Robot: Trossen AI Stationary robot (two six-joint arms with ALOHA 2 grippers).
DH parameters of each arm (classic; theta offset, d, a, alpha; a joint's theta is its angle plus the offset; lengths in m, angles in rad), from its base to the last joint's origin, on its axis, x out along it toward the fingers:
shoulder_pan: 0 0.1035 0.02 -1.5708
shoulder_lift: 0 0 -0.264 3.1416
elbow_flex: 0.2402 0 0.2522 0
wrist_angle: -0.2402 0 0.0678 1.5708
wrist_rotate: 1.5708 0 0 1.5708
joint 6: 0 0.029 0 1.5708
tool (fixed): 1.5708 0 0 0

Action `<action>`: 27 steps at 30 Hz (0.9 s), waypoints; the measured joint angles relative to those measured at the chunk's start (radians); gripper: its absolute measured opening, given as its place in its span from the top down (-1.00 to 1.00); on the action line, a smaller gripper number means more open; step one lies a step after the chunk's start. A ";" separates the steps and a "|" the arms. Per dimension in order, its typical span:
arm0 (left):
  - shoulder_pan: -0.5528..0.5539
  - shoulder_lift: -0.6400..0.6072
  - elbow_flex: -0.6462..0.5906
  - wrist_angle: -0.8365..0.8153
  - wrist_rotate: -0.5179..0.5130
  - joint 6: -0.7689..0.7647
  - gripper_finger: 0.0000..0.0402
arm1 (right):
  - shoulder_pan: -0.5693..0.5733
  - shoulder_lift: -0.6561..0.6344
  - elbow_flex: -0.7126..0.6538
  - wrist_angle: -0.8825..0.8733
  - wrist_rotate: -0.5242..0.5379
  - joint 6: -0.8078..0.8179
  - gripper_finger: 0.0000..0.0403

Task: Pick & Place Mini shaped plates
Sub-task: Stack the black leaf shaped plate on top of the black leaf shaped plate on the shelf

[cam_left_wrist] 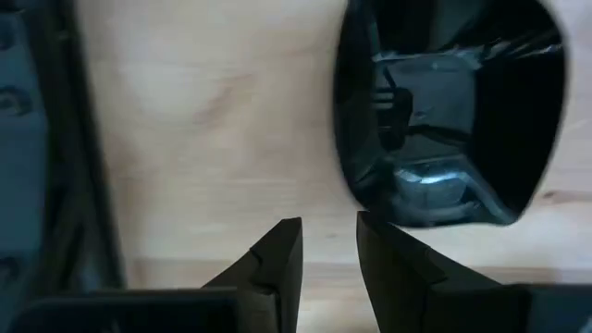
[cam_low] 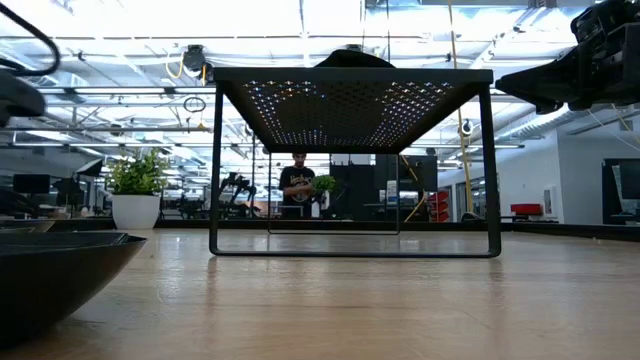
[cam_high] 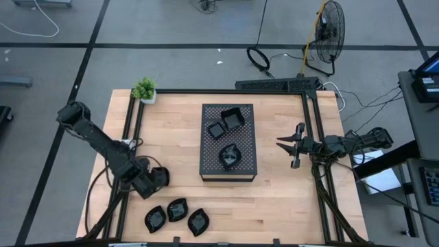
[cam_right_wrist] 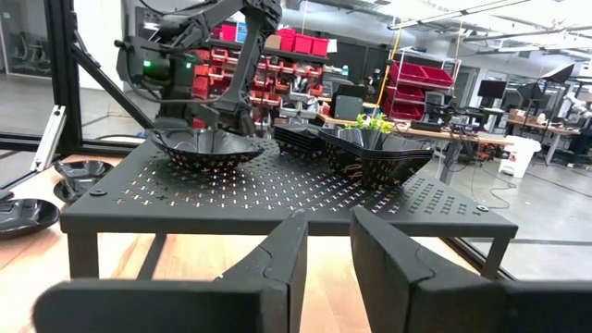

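Three mini shaped plates lie in a row on the bare tabletop (cam_high: 288, 199), just in front of the left pincer (cam_high: 159, 177): a leaf-shaped plate (cam_high: 155, 218), a middle plate (cam_high: 177, 209) touching it, and a leaf-shaped plate (cam_high: 199, 221) whose long axis runs diagonally, its tip pointing away from the left pincer. All three sit right side up, hollows facing the ceiling.

In the left wrist view the left pincer's fingers (cam_left_wrist: 277, 264) stand slightly parted with bare wood between them, holding nothing; a glossy black dish (cam_left_wrist: 449, 111) lies just ahead of and to one side of the tips, apart from them.

The perforated black stand (cam_high: 228, 143) rises in the middle of the tabletop, between the two pincers. On its top rest two square plates (cam_high: 232, 118) touching each other at the far end, and a wavy-rimmed plate (cam_high: 230, 156) toward the near end. The right wrist view suggests the square ones are stacked dishes.

The right pincer (cam_high: 293, 145) hovers beside the stand, pointing at its side, fingers (cam_right_wrist: 277, 259) slightly apart and empty.

A small potted plant (cam_high: 145, 90) stands at the far corner on the left pincer's side. A person stands in the room behind the stand.
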 joint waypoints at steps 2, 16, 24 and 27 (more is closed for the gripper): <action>-0.014 -0.002 0.000 -0.008 0.013 -0.017 0.47 | 0.000 0.000 0.000 0.000 0.000 0.000 0.64; 0.022 0.064 0.000 -0.033 -0.044 -0.038 0.47 | 0.000 0.000 0.000 0.000 0.000 0.000 0.64; 0.028 0.100 0.000 -0.022 -0.044 -0.041 0.47 | 0.000 0.000 0.000 0.000 0.000 0.000 0.64; 0.033 0.112 0.000 -0.009 -0.055 -0.032 0.47 | 0.000 0.000 0.000 0.000 0.000 0.000 0.64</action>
